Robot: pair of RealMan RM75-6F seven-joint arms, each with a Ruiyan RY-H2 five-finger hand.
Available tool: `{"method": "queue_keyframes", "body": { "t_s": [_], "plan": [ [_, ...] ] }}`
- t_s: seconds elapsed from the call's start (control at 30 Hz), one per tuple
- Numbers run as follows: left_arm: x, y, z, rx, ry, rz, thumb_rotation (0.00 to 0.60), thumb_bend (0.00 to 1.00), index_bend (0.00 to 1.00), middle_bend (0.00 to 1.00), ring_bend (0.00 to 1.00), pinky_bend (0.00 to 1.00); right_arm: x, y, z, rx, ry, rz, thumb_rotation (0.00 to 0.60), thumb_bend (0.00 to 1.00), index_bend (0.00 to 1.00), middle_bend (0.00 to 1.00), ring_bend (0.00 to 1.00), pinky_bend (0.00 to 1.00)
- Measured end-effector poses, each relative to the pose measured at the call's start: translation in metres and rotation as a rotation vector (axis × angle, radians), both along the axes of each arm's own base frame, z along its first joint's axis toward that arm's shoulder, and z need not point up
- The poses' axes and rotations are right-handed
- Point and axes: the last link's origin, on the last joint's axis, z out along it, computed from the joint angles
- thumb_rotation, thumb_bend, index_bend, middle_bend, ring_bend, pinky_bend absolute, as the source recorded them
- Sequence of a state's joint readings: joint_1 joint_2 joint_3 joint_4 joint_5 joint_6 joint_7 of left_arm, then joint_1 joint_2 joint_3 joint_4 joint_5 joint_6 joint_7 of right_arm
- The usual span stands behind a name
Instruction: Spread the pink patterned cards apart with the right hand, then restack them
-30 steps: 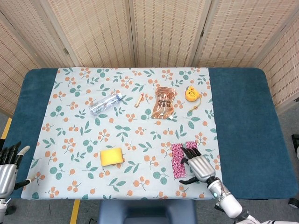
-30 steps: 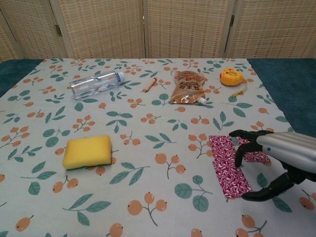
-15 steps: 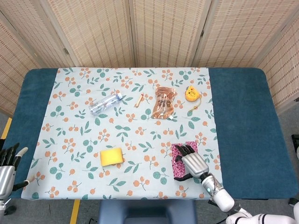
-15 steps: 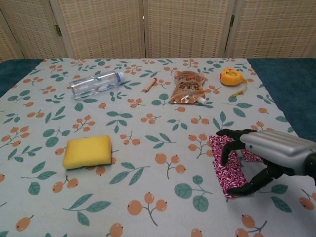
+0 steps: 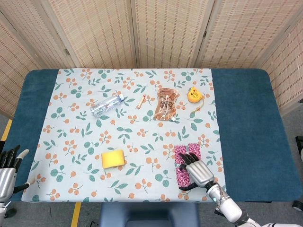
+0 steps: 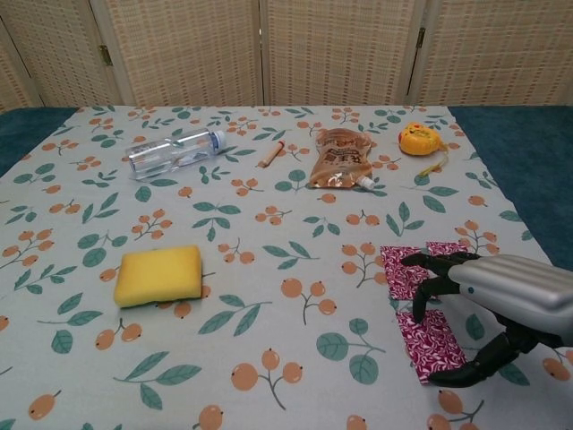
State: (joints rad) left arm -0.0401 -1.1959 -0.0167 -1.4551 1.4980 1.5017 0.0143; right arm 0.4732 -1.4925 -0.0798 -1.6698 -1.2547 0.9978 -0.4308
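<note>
The pink patterned cards lie fanned on the floral cloth at the front right. One card sits nearer the front edge, and another corner shows at the back right. My right hand arches over them, its fingertips touching the cards and the thumb at the near card's front edge. In the head view the cards show above the right hand. Off the table at the bottom left, my left hand hangs with its fingers apart and empty.
A yellow sponge lies front left. At the back are a clear bottle, a small brown stick, a brown pouch and a yellow tape measure. Blue table flanks the cloth.
My right hand has pulled back toward the front edge, dragging one card with it. The cards now lie more spread, with the far cards uncovered.
</note>
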Motion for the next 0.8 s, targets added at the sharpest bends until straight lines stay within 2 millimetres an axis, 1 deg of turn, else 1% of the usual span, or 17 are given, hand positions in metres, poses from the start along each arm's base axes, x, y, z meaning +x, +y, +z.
{"method": "queue_keyframes", "body": {
  "t_s": [0.1, 0.23, 0.37, 0.5, 0.6, 0.8],
  "plan": [
    [0.000, 0.000, 0.000, 0.000, -0.003, -0.002, 0.600, 0.27, 0.17, 0.02, 0.05, 0.00, 0.000, -0.001, 0.008, -0.032, -0.019, -0.006, 0.336, 0.15, 0.34, 0.00, 0.00, 0.00],
    [0.000, 0.001, 0.000, 0.000, -0.005, -0.005, 0.600, 0.27, 0.17, 0.02, 0.05, 0.00, -0.002, -0.014, 0.025, -0.109, -0.031, -0.018, 0.455, 0.15, 0.34, 0.00, 0.00, 0.00],
    [0.000, 0.001, -0.001, -0.001, -0.008, -0.008, 0.600, 0.27, 0.17, 0.02, 0.05, 0.00, -0.006, -0.033, 0.038, -0.170, -0.026, -0.035, 0.474, 0.15, 0.28, 0.00, 0.00, 0.00],
    [0.001, 0.000, -0.001, -0.002, -0.007, -0.008, 0.600, 0.27, 0.17, 0.02, 0.05, 0.00, -0.009, -0.050, 0.043, -0.191, -0.011, -0.051, 0.480, 0.15, 0.25, 0.00, 0.00, 0.00],
    [0.002, 0.000, 0.000, 0.000, -0.005, -0.008, 0.600, 0.27, 0.17, 0.02, 0.05, 0.00, -0.013, -0.059, 0.041, -0.187, 0.013, -0.062, 0.482, 0.15, 0.24, 0.00, 0.00, 0.00],
    [0.002, -0.002, 0.000, -0.003, -0.003, -0.004, 0.600, 0.27, 0.17, 0.02, 0.05, 0.00, -0.016, -0.073, 0.029, -0.160, 0.039, -0.100, 0.485, 0.15, 0.24, 0.00, 0.00, 0.00]
  ]
}}
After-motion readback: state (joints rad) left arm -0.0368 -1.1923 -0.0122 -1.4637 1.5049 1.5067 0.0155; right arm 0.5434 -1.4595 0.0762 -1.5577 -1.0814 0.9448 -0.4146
